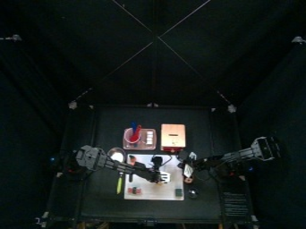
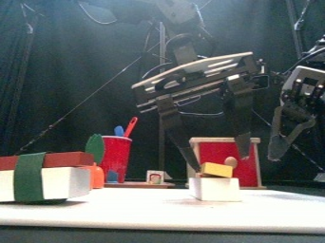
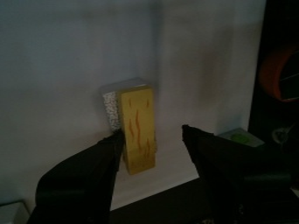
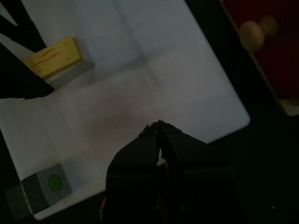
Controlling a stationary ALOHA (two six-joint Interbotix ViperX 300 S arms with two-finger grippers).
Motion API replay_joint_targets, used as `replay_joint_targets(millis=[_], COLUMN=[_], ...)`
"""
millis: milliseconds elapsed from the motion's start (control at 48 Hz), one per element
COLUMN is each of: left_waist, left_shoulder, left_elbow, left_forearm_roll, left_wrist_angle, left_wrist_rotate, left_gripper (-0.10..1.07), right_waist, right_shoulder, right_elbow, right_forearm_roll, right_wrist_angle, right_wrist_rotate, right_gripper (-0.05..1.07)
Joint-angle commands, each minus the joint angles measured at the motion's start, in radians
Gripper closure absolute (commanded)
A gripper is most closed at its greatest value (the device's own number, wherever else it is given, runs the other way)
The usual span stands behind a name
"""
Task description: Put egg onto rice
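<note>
Lying on rice [image 3: 111,108], egg [image 3: 139,128] between open left gripper [image 3: 152,156].

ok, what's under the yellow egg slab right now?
The egg lies on a white rice block, tilted in the front view, overhanging one end. The left wrist view shows only a speckled strip of rice; the rest is covered. The open left gripper has one finger against it.

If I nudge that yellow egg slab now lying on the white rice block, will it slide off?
Possibly. The yellow egg slab looks flat and rigid, and it sits tilted on the white rice block, overhanging one edge, so a sideways push would likely slide or tip it off.
</note>
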Motion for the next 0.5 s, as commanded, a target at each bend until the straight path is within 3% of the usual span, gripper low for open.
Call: replay_joint_targets(millis=[0,354,479], left_waist=[0.008,0.008,0.003], left_shoulder=[-0.057,-0.117,-0.138], left_elbow=[-0.026,0.018,0.034], left_forearm_roll=[0.002,0.028,0.092], left_wrist_angle=[-0.003,0.087,0.097], left_wrist_rotate=[0.025,0.135,0.250], left_gripper=[0.07,0.07,0.07], right_waist=[0.002,0.002,0.002], right_shoulder=[-0.008,-0.008,-0.009], right_elbow=[-0.015,-0.018,-0.012], right_forearm_roll=[-0.002,-0.002,-0.003], right_wrist_angle=[-0.005,-0.006,-0.006], right_wrist_rotate=[0.003,0.002,0.002], right_gripper=[0.64,0.64,0.64])
